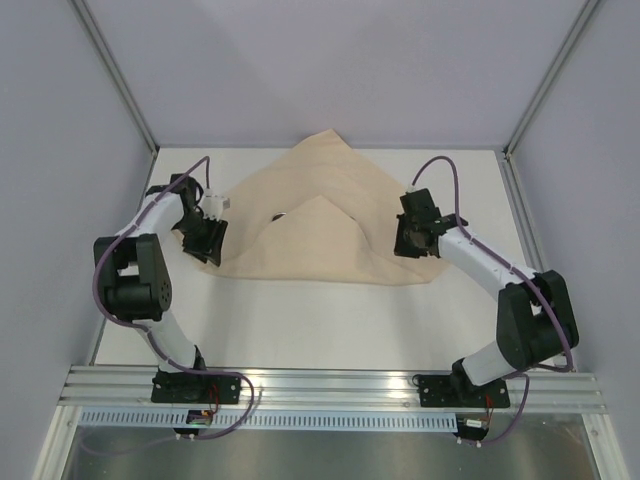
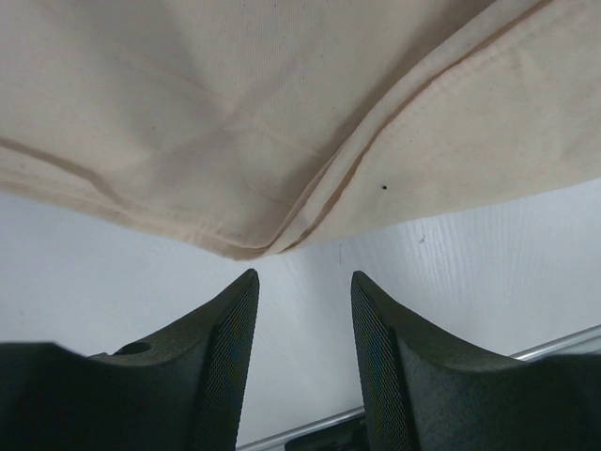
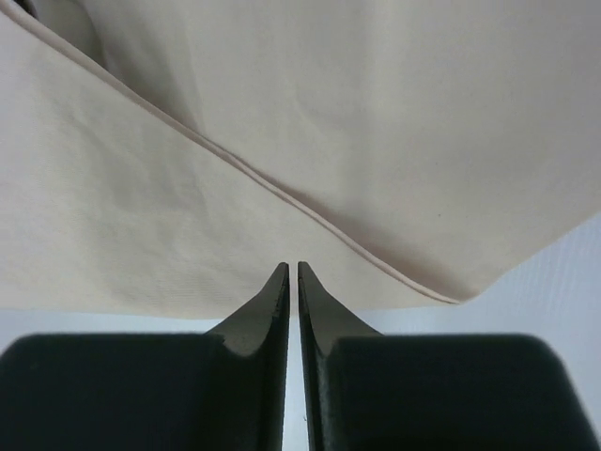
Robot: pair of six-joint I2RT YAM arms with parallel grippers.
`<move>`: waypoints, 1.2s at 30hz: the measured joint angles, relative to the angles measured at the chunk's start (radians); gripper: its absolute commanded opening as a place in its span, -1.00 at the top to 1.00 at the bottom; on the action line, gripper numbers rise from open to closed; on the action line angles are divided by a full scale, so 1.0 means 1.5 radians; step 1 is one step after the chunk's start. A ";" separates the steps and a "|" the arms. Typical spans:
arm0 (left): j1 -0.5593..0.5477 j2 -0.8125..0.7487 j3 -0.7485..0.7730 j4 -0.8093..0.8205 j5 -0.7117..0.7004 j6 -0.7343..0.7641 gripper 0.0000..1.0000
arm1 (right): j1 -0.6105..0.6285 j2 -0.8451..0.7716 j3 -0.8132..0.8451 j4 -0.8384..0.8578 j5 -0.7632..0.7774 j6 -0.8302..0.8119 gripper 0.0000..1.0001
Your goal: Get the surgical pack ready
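Observation:
The surgical pack shows as a tan cloth sheet (image 1: 310, 225) folded over itself in the middle of the white table; whatever lies under it is hidden. A small dark gap (image 1: 280, 215) shows where two flaps meet. My left gripper (image 1: 207, 243) is at the cloth's left corner, open, and the hemmed corner (image 2: 268, 246) lies just ahead of its fingertips (image 2: 302, 274), apart from them. My right gripper (image 1: 412, 240) is at the cloth's right edge. Its jaws (image 3: 290, 266) stand shut to a thin slit with nothing between them, tips over the cloth (image 3: 141, 235) near a hem (image 3: 310, 216).
Grey walls and two slanted metal posts (image 1: 120, 85) close in the table at the back and sides. An aluminium rail (image 1: 330, 385) carrying both arm bases runs along the near edge. Bare white tabletop (image 1: 330, 320) lies between the cloth and the rail.

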 measured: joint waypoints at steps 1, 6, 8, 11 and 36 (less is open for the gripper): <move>-0.001 0.018 -0.007 0.004 -0.006 0.000 -0.04 | 0.000 0.011 -0.012 0.005 -0.002 0.001 0.84; -0.004 0.089 -0.027 0.027 -0.048 -0.008 -0.04 | -0.001 0.079 -0.057 0.019 -0.009 0.005 0.86; -0.005 0.087 -0.027 0.030 -0.057 -0.010 -0.04 | -0.002 0.093 -0.061 0.018 -0.010 0.005 0.86; -0.008 0.087 -0.024 0.029 -0.064 -0.012 -0.04 | -0.002 0.094 -0.061 0.023 -0.010 0.004 0.84; 0.185 0.256 0.336 -0.036 -0.057 -0.014 -0.58 | -0.003 0.076 0.003 -0.014 0.001 -0.019 0.76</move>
